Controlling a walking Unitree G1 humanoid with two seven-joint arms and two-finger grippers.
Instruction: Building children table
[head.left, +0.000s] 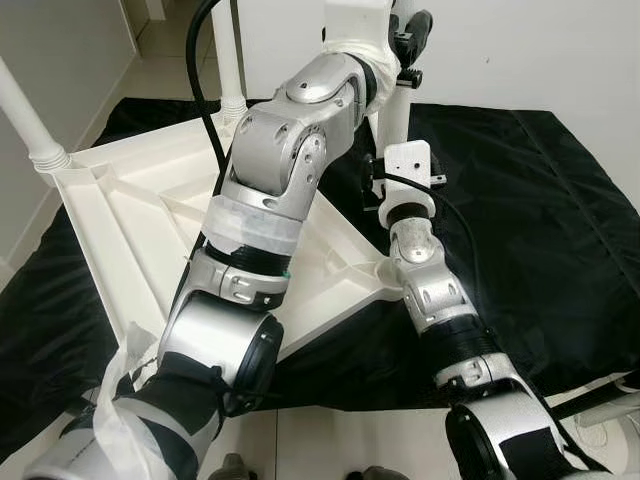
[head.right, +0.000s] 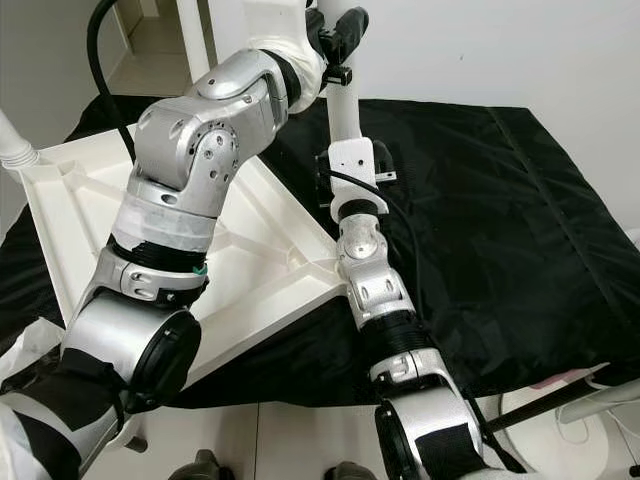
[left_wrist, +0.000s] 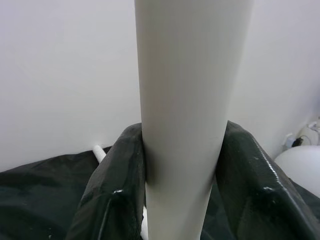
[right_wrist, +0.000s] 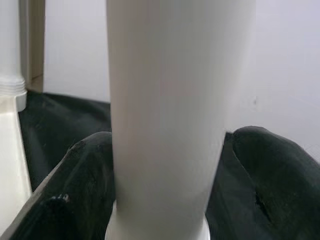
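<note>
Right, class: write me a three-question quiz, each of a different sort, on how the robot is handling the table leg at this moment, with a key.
1. True or false: the white tabletop lies upside down on the black cloth.
2. Multiple choice: the white leg stands at which corner of the tabletop?
A. the corner nearest the right arm
B. the far left corner
C. no corner, it is held up by the grippers
3. Fill in: in the wrist views, the left gripper and the right gripper each have one black finger on either side of the ____.

Key: 1 true. 2 C. 3 leg.
</note>
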